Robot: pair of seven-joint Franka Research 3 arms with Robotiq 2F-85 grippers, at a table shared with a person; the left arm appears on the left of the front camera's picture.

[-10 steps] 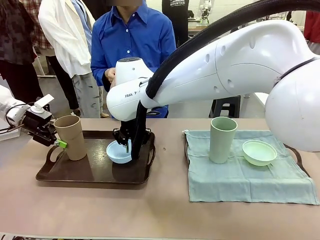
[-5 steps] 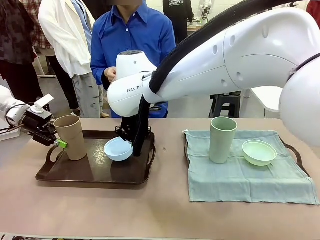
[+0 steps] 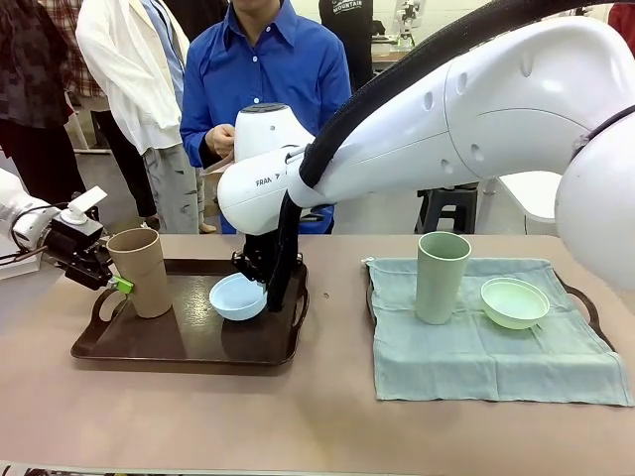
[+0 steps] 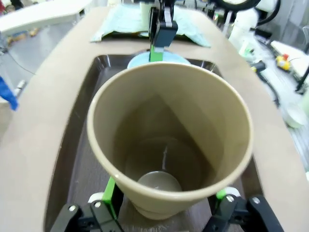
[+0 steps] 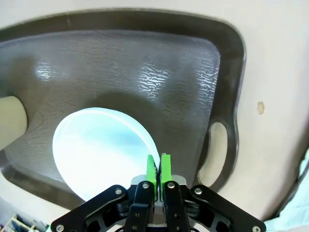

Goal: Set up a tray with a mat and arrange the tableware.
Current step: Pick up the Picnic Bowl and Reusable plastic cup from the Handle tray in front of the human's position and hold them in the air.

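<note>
Pinching the rim of the blue bowl (image 5: pixel 99 147) between the closed pads of my right gripper (image 5: pixel 158 169), I hold it tipped and, as far as I can judge, lifted just off the floor of the brown tray (image 5: pixel 145 58). The bowl's hollow hangs to one side of these fingers, and the tray's handle slot lies just past them on the other.

My left gripper (image 4: pixel 165 195) straddles the tan cup (image 4: pixel 169 140) low on its wall. The cup stands upright on the same tray, its mouth facing back along my fingers (image 4: pixel 111 191), a green pad at each flank. Whether those pads press the cup or stand just off it, I cannot tell.

The green cloth mat (image 3: pixel 496 357) lies well apart from both grippers, across bare table, and carries a green cup (image 3: pixel 443 278) and a green bowl (image 3: pixel 514 302). If the blue bowl belongs there, my right arm is the nearer one. Held at a single point on its rim, the bowl would likely swing on the way across.
</note>
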